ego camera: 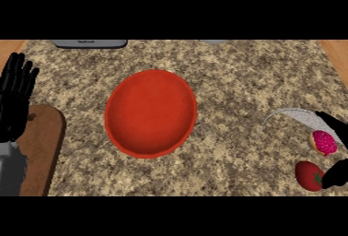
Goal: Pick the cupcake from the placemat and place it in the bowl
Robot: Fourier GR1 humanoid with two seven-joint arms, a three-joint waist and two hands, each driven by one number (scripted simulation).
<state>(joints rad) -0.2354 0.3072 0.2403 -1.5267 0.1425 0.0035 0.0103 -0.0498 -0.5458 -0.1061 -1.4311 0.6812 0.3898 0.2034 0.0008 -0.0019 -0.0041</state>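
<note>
- A red tomato [309, 175] is lying at the near right of the speckled stone surface [238, 83], just beside the cupcake and partly overlapped by the right hand.
- The right hand [336, 171] is showing only in part at the right edge; its dark fingers are spreading above and below the cupcake with a gap between them, and they are not closing on it.
- The cupcake [323, 142], with pink frosting and a pale wrapper, is sitting near the right edge on a grey placemat [299, 116], between the parts of the right hand that show; whether the hand is touching it is not clear.
- A brown wooden board [42, 147] is lying along the left side, with the left grey forearm [12, 168] passing over its near end.
- The left hand [15, 97] is resting at the left edge with its fingers straight and pointing away, holding nothing.
- The red bowl [151, 113] is standing in the middle of the surface, well apart from the cupcake, with nothing inside it.
- A grey object [90, 44] is lying at the far edge on the left, cut off by the view.
</note>
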